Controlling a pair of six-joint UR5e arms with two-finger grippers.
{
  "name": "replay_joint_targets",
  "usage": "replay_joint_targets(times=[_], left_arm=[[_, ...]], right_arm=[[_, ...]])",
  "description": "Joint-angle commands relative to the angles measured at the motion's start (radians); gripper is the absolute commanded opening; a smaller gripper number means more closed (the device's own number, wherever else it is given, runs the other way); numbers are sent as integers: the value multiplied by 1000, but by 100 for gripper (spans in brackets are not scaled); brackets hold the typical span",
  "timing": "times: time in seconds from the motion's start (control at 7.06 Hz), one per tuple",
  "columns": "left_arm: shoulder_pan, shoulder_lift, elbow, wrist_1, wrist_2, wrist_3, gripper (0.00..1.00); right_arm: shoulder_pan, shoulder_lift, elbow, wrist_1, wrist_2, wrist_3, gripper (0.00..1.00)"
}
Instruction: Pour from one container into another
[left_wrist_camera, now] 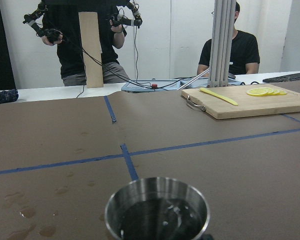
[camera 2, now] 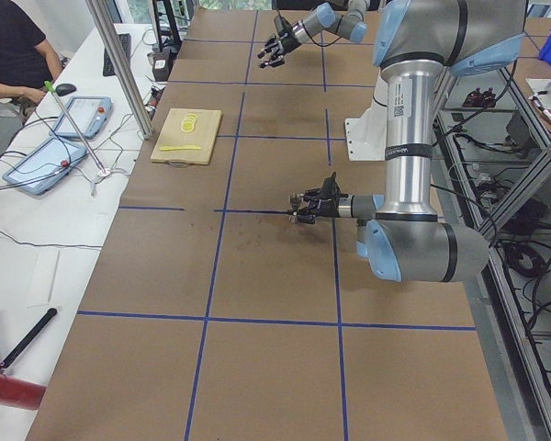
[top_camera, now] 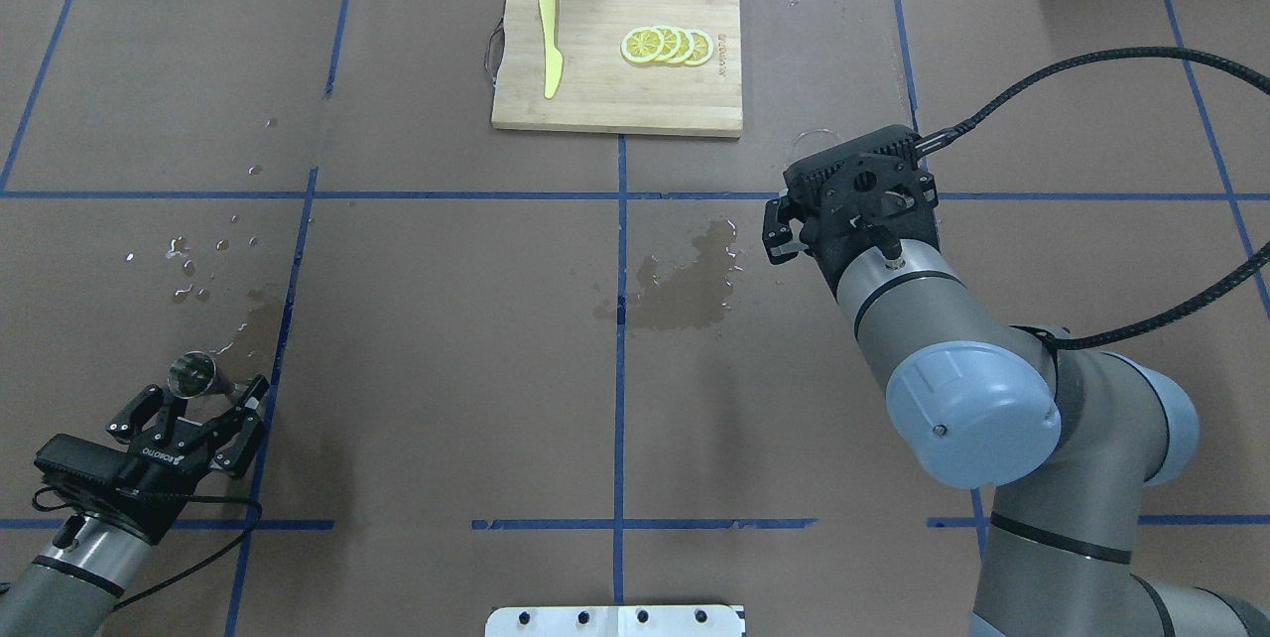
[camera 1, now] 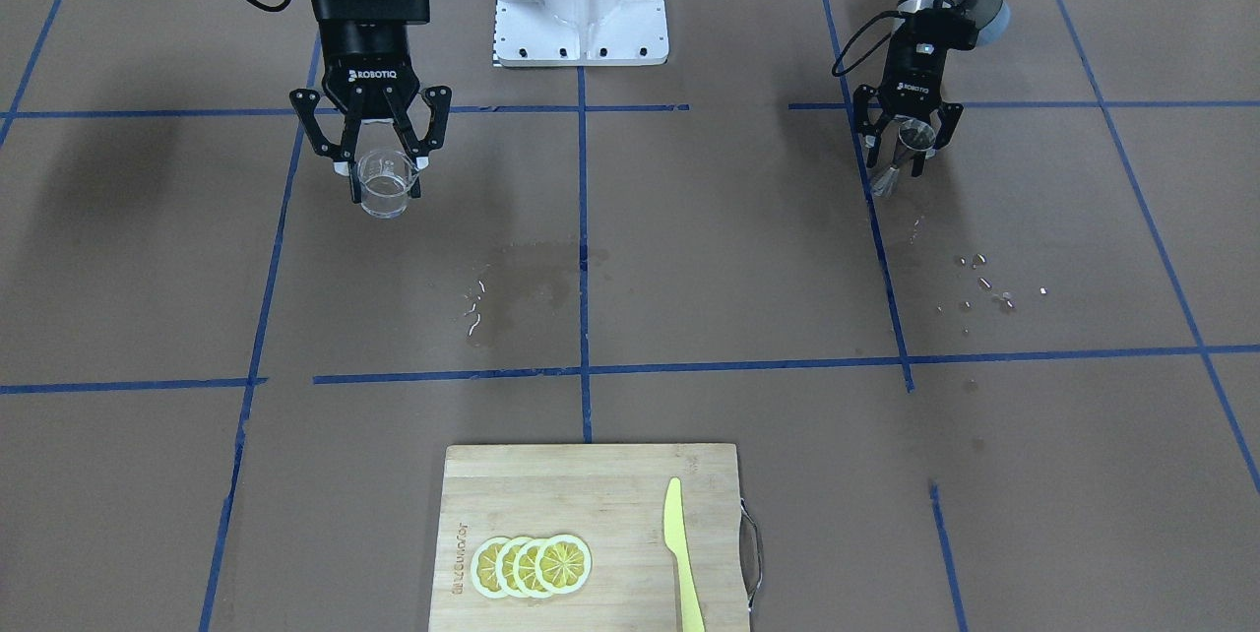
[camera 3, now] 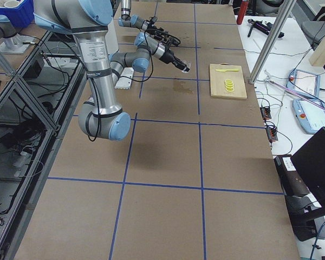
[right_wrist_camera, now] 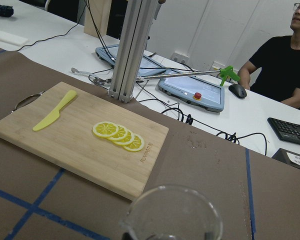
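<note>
left gripper (camera 1: 898,162): low at the robot's own left end of the table, reaching out about level. Fingers opening around the metal cup, one on each side.
metal cup (top_camera: 191,374): sits at the fingertips and sticks out just past them, mouth up and roughly upright. The left wrist view has it at bottom centre, right in front of the camera, with dark liquid inside. Cannot tell if the base touches the table.
right gripper (camera 1: 382,165): up over the robot's own right half, slanting forward and down. White finger pads (camera 1: 341,165) are clamped on the upper wall of the beaker.
beaker (camera 1: 384,187): clear glass with a spout, hanging below the fingertips and lifted off the table. Only its rim shows at the bottom of the right wrist view. In the overhead view the wrist hides nearly all of it.
cup vs beaker: well apart, on opposite halves of the table, each in its own gripper.
wet patch (camera 1: 522,283): dark stain with shiny beads on the brown paper at table centre, between the two grippers.
droplets (camera 1: 984,283): scattered on the paper near the left gripper, on the operators' side of it.
cutting board (camera 1: 591,484): wooden, at the operators' edge, about mid-table, well away from both grippers.
lemon slices (camera 1: 532,565): four overlapping, lying on the board.
knife (camera 1: 679,553): yellow, flat on the board beside the slices and not touching them.
people: a seated person in a black shirt shows in both wrist views, behind the white bench. Another stands at the back of the left wrist view.
</note>
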Motion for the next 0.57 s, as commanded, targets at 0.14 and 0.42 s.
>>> replay_joint_targets(times=[0.14,0.42], left_arm=[[1,16,-3,2,-48,4,99],[1,68,-42,5,-162,4,99]], right_arm=[[3,5,0,0,2,0,0],[3,5,3,0,2,0,0]])
